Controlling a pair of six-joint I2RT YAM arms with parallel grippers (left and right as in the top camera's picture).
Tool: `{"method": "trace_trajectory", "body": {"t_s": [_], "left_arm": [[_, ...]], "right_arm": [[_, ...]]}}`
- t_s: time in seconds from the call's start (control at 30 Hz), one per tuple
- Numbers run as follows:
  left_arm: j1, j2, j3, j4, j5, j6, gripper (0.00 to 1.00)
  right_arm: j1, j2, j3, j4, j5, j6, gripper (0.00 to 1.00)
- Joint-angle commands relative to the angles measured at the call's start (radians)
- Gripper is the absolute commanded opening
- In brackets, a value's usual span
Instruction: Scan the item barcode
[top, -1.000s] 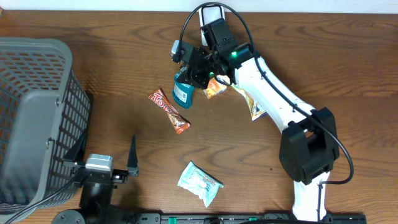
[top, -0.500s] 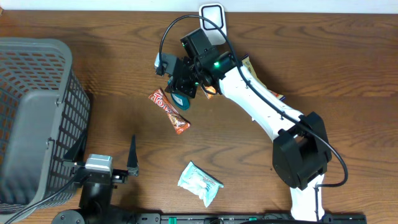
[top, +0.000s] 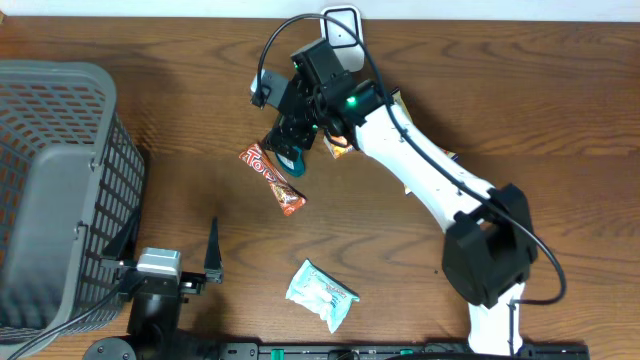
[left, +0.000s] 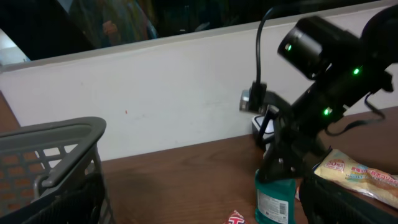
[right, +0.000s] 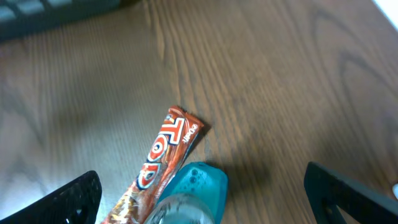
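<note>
While the bottle (top: 291, 157) stands just above centre of the overhead frame, touching a candy bar (top: 272, 179) on the table (top: 520, 110), the right end effector (right: 202, 186) is spread wide around it, ungripped. The left end effector (top: 170, 232) is held wide at lower left.

Teal bottle (right: 189, 196) blurred, cut off below.

I see a small teal plastic bottle (left: 272, 202) with a white label on its side. It stands up straight on the brown wooden table (top: 520, 90), a bit past the middle, toward the far side. Looking down from the right wrist, I see its rounded, shiny top. A red and orange candy bar (top: 272, 179) lies just beside it. Farther back, at the table's far edge, sits a small white box with round corners (top: 341, 20).
</note>
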Motion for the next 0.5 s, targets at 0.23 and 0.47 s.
{"method": "trace_trajectory", "body": {"t_s": [0.23, 0.47], "left_arm": [[-0.005, -0.006, 0.002, 0.017, -0.014, 0.014, 1.00], [-0.005, -0.006, 0.002, 0.026, -0.014, 0.014, 1.00]], "right_arm": [[0.010, -0.142, 0.032, -0.053, 0.244, 0.507, 0.99], [0.025, -0.066, 0.032, -0.166, 0.286, 0.690, 0.99]]}}
